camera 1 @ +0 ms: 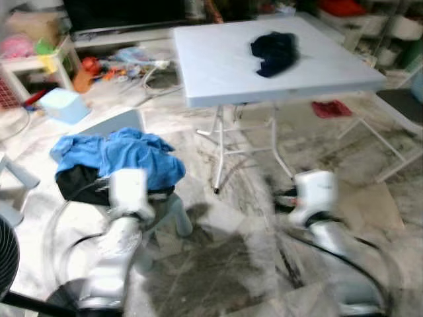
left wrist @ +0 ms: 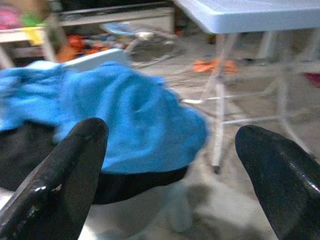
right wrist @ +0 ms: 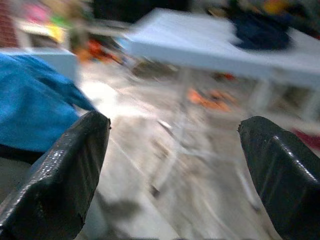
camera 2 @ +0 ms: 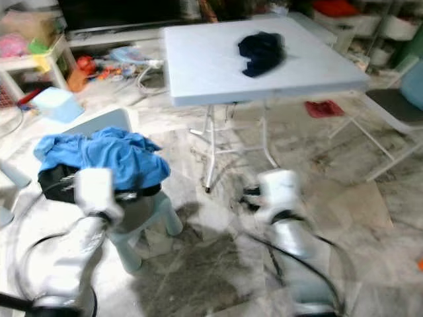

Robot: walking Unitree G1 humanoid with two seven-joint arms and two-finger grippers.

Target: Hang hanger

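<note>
Both the left claw (left wrist: 170,175) and right claw (right wrist: 175,175) hang spread and empty, presumably readied for grabbing, near blue clothes (camera 1: 119,155) at centre left; no hanger is discernible amid blur.

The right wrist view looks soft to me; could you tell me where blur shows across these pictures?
Right wrist view: table and floor smeared, black fingers sharper. Left wrist view: blue cloth blurred. Eye views: both arms smeared, dark garment soft.
</note>
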